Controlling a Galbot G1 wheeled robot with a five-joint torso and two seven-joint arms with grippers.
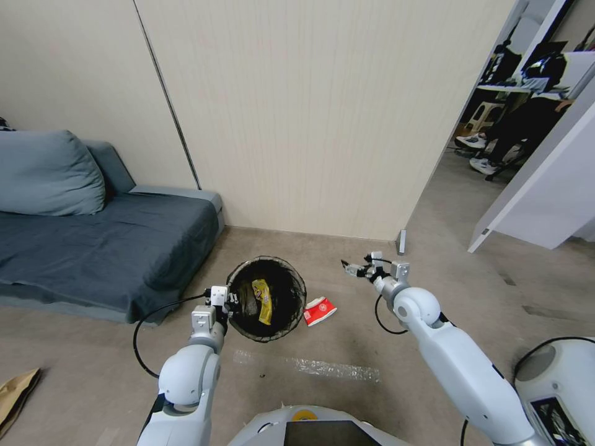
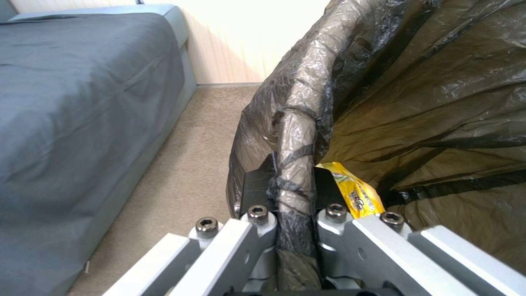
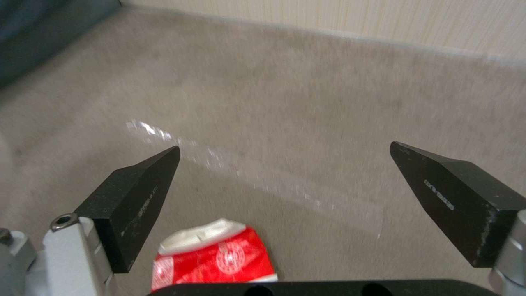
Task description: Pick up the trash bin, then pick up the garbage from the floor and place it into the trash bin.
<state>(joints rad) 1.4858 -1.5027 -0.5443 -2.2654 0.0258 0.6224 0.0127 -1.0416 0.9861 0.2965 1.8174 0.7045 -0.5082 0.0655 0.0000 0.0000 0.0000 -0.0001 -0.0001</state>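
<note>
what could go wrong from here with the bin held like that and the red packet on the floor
The left gripper holds the trash bin only by a pinch on the bag-wrapped rim; the slick liner could slip or the bin could tilt, spilling the yellow wrapper. The red-and-white packet lies flat beside the bin, so the open right gripper might scrape the floor or bump the bin while reaching.

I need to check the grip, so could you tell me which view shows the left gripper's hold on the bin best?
The left wrist view: the left gripper pinches the bin rim up close. The head view shows it small at the bin rim.
</note>
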